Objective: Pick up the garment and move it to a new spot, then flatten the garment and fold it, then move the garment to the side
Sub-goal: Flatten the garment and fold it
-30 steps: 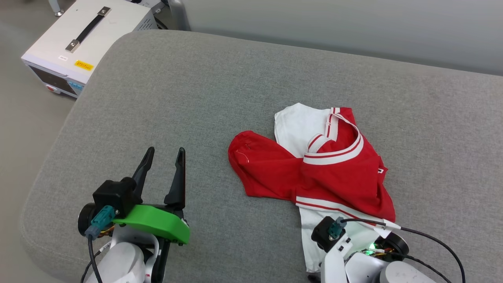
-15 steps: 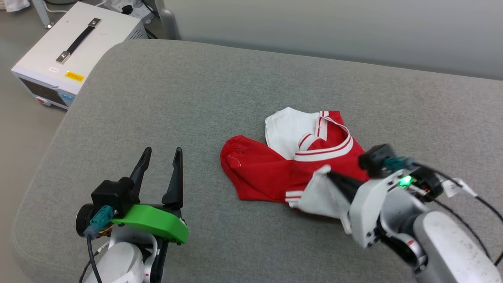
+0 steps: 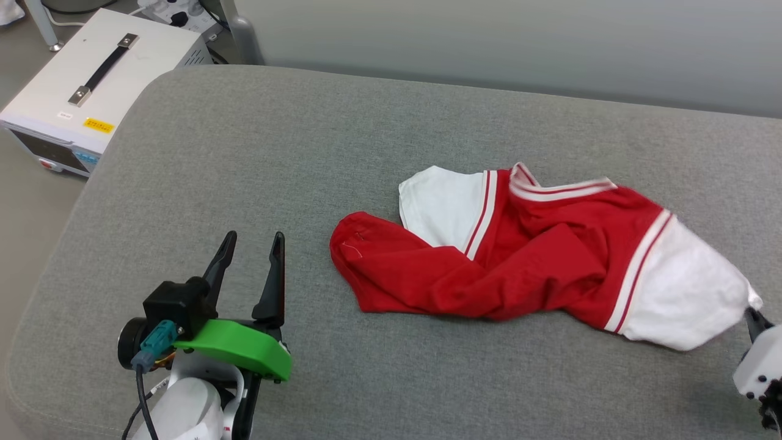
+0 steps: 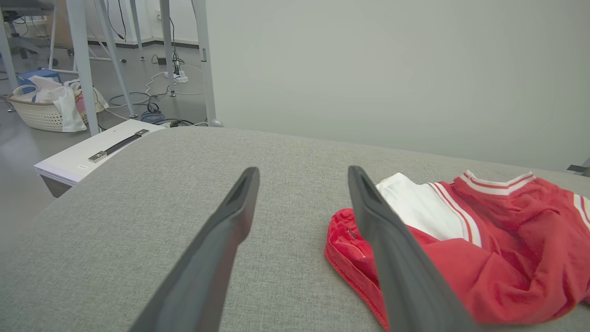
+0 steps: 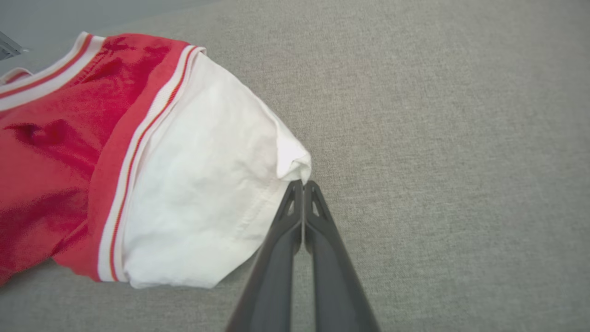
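Observation:
The garment [image 3: 537, 256], red with white sleeves and striped trim, lies stretched sideways across the grey cushion [image 3: 275, 153]. My right gripper [image 3: 752, 318] sits at the far right edge, shut on the tip of the garment's right white sleeve. In the right wrist view its fingers [image 5: 303, 184] are pressed together at the corner of that sleeve of the garment [image 5: 198, 198]. To the left of the garment, my left gripper [image 3: 255, 237] stands open and holds nothing. In the left wrist view, the garment [image 4: 484, 258] lies beyond the right finger of my left gripper [image 4: 303, 170].
A white case with a black handle [image 3: 91, 79] stands on the floor past the cushion's left edge, also in the left wrist view [image 4: 106, 150]. A grey wall [image 3: 489, 43] runs behind the cushion. Metal legs, cables and a laundry basket [image 4: 41, 103] lie far left.
My right gripper shut on the white sleeve and pulled it far to the right, drawing the bunched garment out long. The left gripper stayed put; the camera shifted slightly.

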Motion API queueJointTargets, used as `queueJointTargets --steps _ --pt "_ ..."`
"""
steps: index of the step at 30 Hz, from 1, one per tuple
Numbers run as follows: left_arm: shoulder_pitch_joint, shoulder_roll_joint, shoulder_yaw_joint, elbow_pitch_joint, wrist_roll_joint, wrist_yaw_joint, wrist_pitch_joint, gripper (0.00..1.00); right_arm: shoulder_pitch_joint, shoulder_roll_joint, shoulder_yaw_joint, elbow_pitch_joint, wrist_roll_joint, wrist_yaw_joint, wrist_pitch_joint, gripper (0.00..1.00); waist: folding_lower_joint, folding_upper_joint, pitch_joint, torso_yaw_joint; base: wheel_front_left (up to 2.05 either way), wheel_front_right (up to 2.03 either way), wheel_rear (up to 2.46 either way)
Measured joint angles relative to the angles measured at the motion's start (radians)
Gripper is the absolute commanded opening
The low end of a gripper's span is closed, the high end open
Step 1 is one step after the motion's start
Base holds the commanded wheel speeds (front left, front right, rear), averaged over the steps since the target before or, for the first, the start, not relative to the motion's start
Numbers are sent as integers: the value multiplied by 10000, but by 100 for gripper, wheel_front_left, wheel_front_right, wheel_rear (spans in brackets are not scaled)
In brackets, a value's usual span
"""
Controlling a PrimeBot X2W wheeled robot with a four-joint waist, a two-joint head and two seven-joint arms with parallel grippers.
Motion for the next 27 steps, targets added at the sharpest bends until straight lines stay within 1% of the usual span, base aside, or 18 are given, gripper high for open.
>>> queueJointTargets --steps 3,7,8,9,11,14,18,22,27 --pt "-3 33 -13 35 -2 -10 38 100 116 211 -681 729 -75 0 -146 0 0 0 87 -58 0 0 0" --pt "-3 82 -19 105 -6 -19 86 100 159 359 -894 1473 -115 2 -516 0 0 0 143 -145 0 0 0" --pt "-2 96 -21 117 -10 -19 90 100 146 393 -886 1521 -113 0 -719 29 0 0 141 -171 0 0 0" --pt "3 140 -13 153 -71 -17 138 100 101 508 -736 1536 -98 0 -1429 100 0 0 73 -236 0 0 0" --pt "25 182 -13 169 -82 -15 188 100 36 558 -606 1379 -119 0 -2050 100 0 0 -13 -276 0 0 0" --pt "125 276 -8 180 -94 13 316 100 19 639 -389 788 -267 0 -3032 100 0 0 -197 -323 0 0 0" --pt "263 453 31 174 -142 98 506 100 174 746 393 -19 -696 0 -3875 100 0 0 -481 -394 0 0 0" --pt "255 583 40 169 -169 148 748 100 644 978 1189 -825 -1047 2 -4347 100 0 0 -700 -479 0 0 0" --pt "62 748 -157 291 -163 77 1254 100 1143 1126 1975 -1684 -1292 0 -4483 100 -1 0 -801 -596 0 0 0"
